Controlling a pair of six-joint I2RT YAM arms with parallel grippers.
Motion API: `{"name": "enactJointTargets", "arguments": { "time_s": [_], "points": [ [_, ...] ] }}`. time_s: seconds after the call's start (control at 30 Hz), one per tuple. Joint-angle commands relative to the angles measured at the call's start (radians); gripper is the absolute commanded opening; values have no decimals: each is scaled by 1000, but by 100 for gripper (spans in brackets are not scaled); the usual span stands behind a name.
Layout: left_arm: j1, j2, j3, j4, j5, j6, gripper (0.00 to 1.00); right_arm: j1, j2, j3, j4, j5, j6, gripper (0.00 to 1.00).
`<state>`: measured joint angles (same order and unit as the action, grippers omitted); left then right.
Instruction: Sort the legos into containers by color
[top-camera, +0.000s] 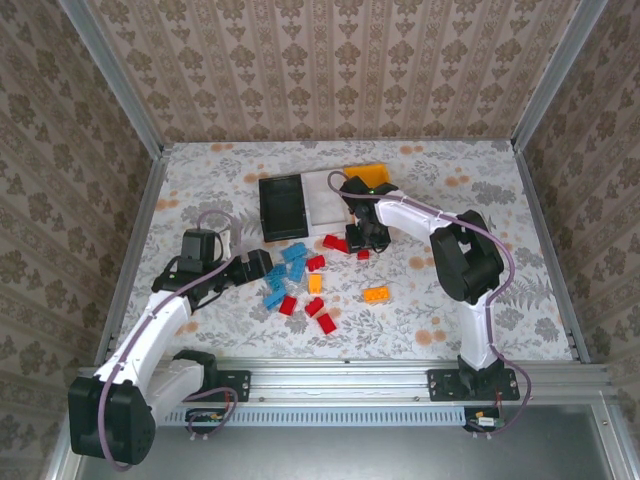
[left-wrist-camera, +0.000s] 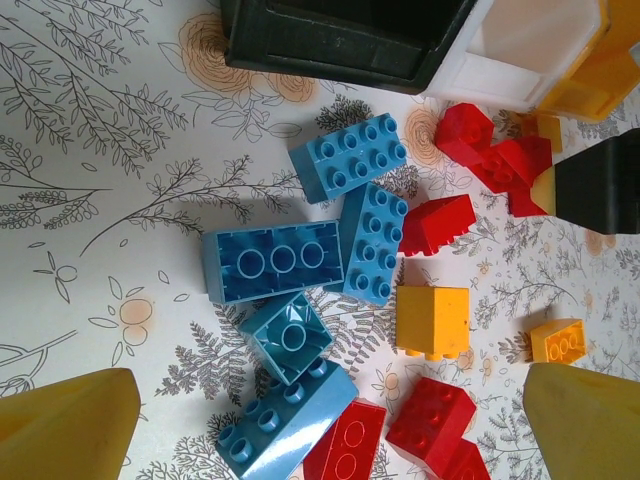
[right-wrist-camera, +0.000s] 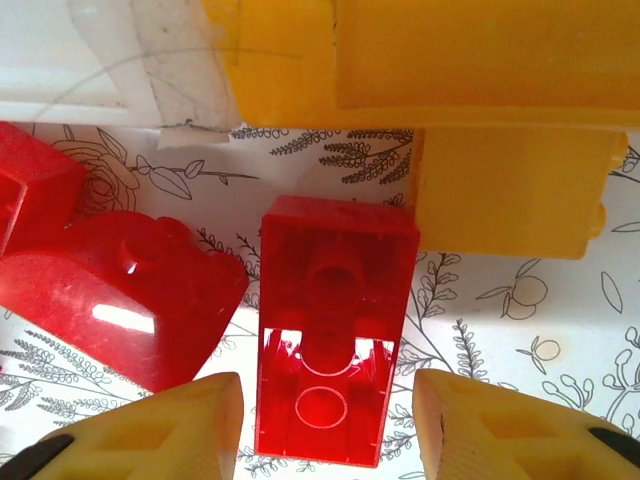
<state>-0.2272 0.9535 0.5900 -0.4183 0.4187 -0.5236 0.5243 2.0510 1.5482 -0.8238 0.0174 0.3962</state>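
Three bins stood in a row toward the far edge of the table (top-camera: 480, 200), about midway along it: the black bin (top-camera: 283, 205), the white bin (top-camera: 322, 192) beside it and the orange-yellow bin (top-camera: 374, 176) last, nearest the right edge. All the bricks lay loose on the middle of the table, on the near side of the bins.

The right gripper (top-camera: 372, 238) hung low just in front of the white and orange-yellow bins. In the right wrist view its jaws were narrow, one finger (right-wrist-camera: 150, 430) on each side of a red brick (right-wrist-camera: 335, 340) that lay upside down with its hollow underside up. A thin strip of cloth showed between the brick and each finger, so nothing was clamped. Two more red bricks (right-wrist-camera: 120, 300) lay just beside it, and an orange-yellow brick (right-wrist-camera: 510, 190) sat against the orange-yellow bin's wall.

The left gripper (top-camera: 262, 265) was spread wide and held nothing. It sat at the left side of the pile, by the blue bricks (top-camera: 285, 270). The left wrist view showed five blue bricks (left-wrist-camera: 275, 262) bunched together between its fingers (left-wrist-camera: 70, 430), with red bricks (left-wrist-camera: 435, 225) and an orange-yellow block (left-wrist-camera: 432, 322) next to them.
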Motion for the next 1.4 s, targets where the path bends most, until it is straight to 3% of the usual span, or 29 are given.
{"name": "enactJointTargets", "arguments": {
  "time_s": [0.0, 0.4, 0.67, 1.03, 1.2, 1.37],
  "points": [
    [9, -12, 0, -15, -14, 4, 100, -9, 19, -15, 16, -15, 12, 49],
    [11, 3, 1, -5, -11, -3, 100, -23, 19, -69, 48, -19, 20, 47],
    [12, 8, -2, 9, -11, -12, 100, -22, -35, -121, 80, -19, 37, 33],
    [10, 21, -14, 44, -5, -27, 100, -21, -362, -318, 82, -109, 115, 28],
    [7, 50, -18, 94, 29, -57, 100, -20, -461, -224, 33, -131, 128, 28],
    [-1, 30, -27, 91, 40, -61, 100, -13, -395, -23, 10, -152, 120, 28]
  ]
}}
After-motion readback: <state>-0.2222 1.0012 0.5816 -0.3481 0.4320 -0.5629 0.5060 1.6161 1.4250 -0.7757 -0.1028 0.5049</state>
